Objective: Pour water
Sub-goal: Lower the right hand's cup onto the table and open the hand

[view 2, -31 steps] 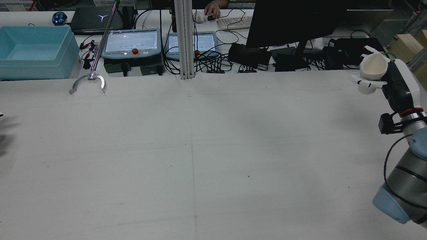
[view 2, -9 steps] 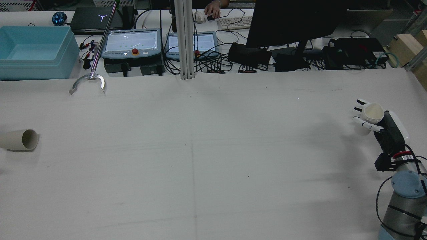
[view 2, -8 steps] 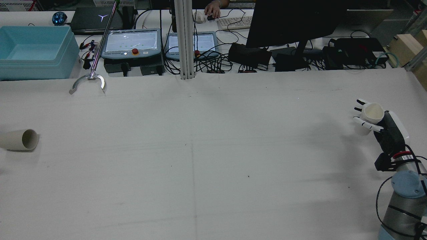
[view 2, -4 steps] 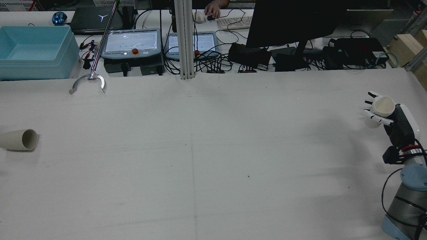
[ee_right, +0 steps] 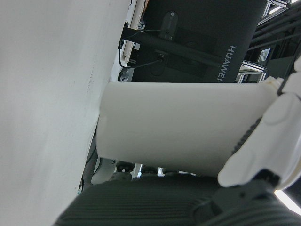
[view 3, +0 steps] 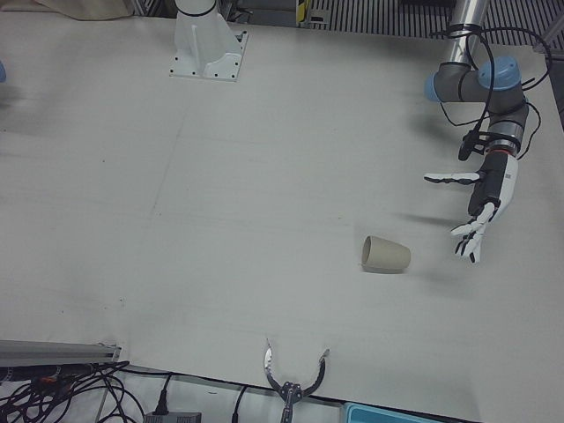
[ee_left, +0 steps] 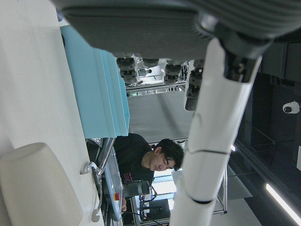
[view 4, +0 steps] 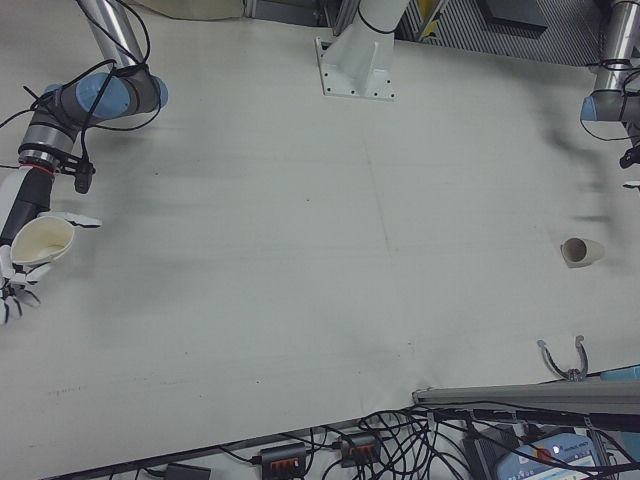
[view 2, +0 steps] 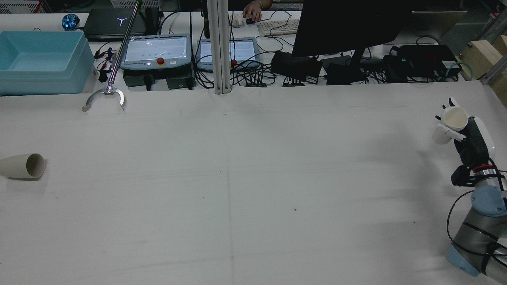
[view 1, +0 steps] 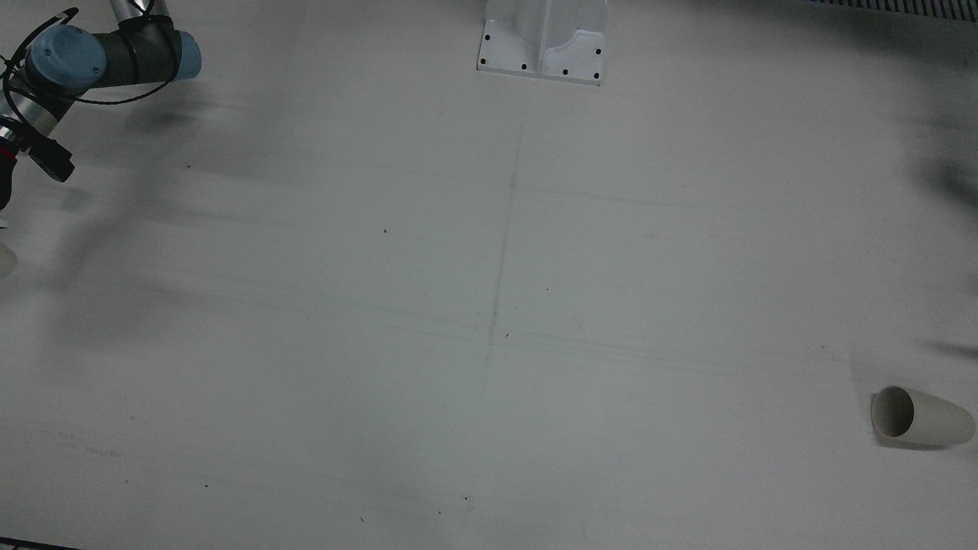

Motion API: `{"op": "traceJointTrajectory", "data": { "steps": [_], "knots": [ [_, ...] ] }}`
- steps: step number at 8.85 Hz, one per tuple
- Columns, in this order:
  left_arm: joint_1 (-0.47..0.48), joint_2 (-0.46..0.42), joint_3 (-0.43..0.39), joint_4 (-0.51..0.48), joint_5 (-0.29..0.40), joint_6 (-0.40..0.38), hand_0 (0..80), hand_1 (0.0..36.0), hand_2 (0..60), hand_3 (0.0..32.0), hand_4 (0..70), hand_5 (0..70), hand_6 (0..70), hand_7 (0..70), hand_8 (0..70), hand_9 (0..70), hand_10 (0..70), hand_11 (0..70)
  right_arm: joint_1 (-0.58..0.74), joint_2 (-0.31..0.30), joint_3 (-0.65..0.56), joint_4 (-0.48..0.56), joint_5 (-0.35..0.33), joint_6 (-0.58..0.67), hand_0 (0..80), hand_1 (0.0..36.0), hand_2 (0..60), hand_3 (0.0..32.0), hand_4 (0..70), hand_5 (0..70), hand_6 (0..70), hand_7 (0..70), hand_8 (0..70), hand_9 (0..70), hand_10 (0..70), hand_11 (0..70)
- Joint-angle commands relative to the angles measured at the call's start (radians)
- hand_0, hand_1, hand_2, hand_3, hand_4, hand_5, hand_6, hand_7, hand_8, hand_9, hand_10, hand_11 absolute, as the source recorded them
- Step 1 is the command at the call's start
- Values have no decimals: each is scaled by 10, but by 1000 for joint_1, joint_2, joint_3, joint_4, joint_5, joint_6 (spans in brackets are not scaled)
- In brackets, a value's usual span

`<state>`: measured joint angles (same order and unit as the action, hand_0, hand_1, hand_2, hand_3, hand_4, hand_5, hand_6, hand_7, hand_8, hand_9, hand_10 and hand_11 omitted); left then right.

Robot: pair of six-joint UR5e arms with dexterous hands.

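The right hand [view 2: 461, 126] holds a white cup [view 2: 454, 118] upright, mouth up, above the right edge of the desk [view 2: 253, 190]. Its fingers [view 2: 451, 134] are wrapped around the cup wall; the right hand view shows the cup side filling the frame with one finger pressed against it. In the right-front view the same cup [view 4: 38, 240] sits in the hand with its open mouth visible, clear of the desk surface.

A second cup [view 2: 23, 166], beige, lies on its side on the desk near the left edge, its open mouth facing the desk centre. In the left-front view this lying cup [view 3: 385, 256] rests just beside the left hand [view 3: 487, 201] but apart from it. The left hand hovers over the desk with its fingers [view 3: 467, 242] spread and pointing sideways, holding nothing.

Further back, at the far edge of the desk, a metal reacher claw [view 2: 105, 97] rests with its curved prongs on the surface. Beyond the desk stand a blue bin [view 2: 41, 61], two teach pendants [view 2: 156, 51], a monitor [view 2: 348, 25] and tangled cables. A person's hand [view 2: 252, 12] rests on a mouse beside a keyboard [view 2: 279, 27].
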<state>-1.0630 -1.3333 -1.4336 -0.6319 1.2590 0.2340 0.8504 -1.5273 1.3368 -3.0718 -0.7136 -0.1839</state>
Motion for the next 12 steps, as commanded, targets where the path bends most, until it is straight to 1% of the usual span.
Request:
{"op": "traceJointTrajectory", "data": {
  "steps": [1, 4, 5, 6, 7, 8, 9, 10, 11, 12],
  "knots": [
    [0, 0, 12, -15, -1, 2, 800, 277, 0, 0, 199, 185, 64, 87, 2, 3, 56, 115, -16, 1, -91, 56, 0, -3, 383, 72, 71, 0, 0, 0, 11, 18, 40, 82, 120, 185],
    [0, 2, 15, -22, -1, 2, 800, 277, 0, 0, 200, 188, 62, 86, 2, 3, 56, 115, -27, 2, -91, 58, 0, -3, 377, 68, 79, 0, 0, 0, 21, 24, 53, 100, 123, 188],
    [0, 15, 12, -26, -1, 2, 800, 278, 0, 0, 201, 187, 62, 84, 2, 2, 56, 114, -21, 1, -70, 56, 0, -3, 378, 68, 83, 0, 0, 0, 22, 26, 54, 101, 122, 187],
    [-2, 23, -5, -19, 2, -4, 800, 277, 0, 0, 202, 189, 61, 82, 2, 2, 56, 114, -1, -19, 41, 42, -4, -5, 379, 69, 84, 0, 2, 0, 24, 27, 56, 104, 123, 187],
    [-3, 25, -45, 21, 11, -10, 800, 280, 0, 0, 202, 193, 62, 84, 2, 2, 55, 113, 16, -104, 218, 3, -9, -29, 383, 71, 85, 0, 5, 0, 25, 28, 53, 100, 118, 181],
    [-3, 31, -130, 117, 14, -12, 800, 284, 0, 0, 202, 199, 67, 90, 3, 4, 55, 113, 19, -128, 336, -75, -50, -48, 397, 82, 91, 0, 7, 0, 24, 32, 36, 76, 100, 155],
    [9, 28, -216, 247, 26, -10, 800, 281, 0, 0, 196, 192, 80, 111, 10, 8, 58, 117, 16, -134, 411, -144, -70, -48, 430, 106, 110, 0, 20, 0, 30, 49, 13, 42, 70, 115],
    [-4, 28, -263, 314, 75, -9, 800, 267, 0, 0, 177, 159, 88, 129, 16, 19, 64, 127, 13, -154, 492, -190, -76, -48, 462, 137, 121, 0, 27, 0, 25, 51, 0, 5, 42, 78],
    [-8, 31, -280, 348, 101, -5, 791, 243, 0, 0, 182, 153, 96, 138, 28, 38, 68, 129, 33, -166, 556, -208, -110, -60, 475, 158, 121, 0, 27, 0, 17, 45, 0, 0, 24, 53],
    [-15, 58, -319, 368, 103, -4, 744, 214, 0, 0, 185, 147, 95, 139, 31, 40, 67, 127, 89, -160, 600, -208, -134, -89, 479, 167, 128, 0, 25, 0, 15, 41, 0, 0, 11, 35]
  ]
}}
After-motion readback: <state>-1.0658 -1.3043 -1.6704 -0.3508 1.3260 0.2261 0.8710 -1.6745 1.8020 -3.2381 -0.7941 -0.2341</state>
